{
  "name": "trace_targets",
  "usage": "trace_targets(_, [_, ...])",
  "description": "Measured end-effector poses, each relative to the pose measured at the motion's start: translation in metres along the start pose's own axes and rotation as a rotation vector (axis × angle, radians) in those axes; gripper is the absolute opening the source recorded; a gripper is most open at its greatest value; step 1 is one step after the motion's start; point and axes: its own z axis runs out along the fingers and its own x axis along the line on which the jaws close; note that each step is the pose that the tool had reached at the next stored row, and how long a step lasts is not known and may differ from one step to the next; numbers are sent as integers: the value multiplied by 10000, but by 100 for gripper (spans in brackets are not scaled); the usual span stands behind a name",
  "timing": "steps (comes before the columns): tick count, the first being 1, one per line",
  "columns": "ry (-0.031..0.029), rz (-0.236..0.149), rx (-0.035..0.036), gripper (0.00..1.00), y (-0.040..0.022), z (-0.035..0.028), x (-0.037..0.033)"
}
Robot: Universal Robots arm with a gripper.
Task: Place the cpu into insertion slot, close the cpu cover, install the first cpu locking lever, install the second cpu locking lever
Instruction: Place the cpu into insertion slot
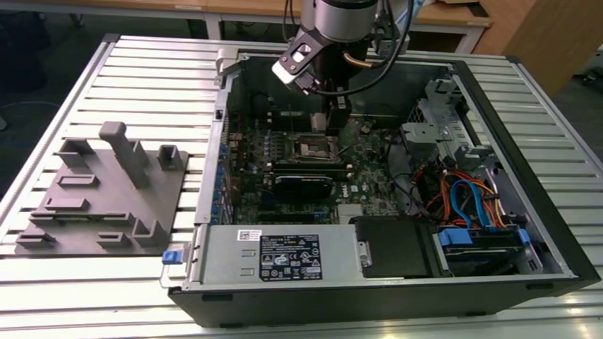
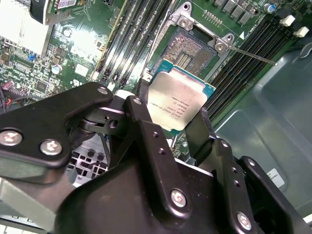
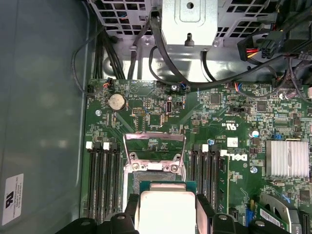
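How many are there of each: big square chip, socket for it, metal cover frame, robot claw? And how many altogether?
cpu: 1
insertion slot: 1
cpu cover: 1
gripper: 1
Total: 4

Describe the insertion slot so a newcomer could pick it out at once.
Look into the open computer case, at the green motherboard inside. The insertion slot is the dark socket between two banks of memory slots. They are long and narrow; it is square with a silvery rim.
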Motion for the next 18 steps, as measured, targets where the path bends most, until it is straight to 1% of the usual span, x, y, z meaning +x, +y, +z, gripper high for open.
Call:
trace_targets(17, [1,-1,-1,54,0,5,0])
trace_targets(18, [0,-2,0,54,-3,56,-1])
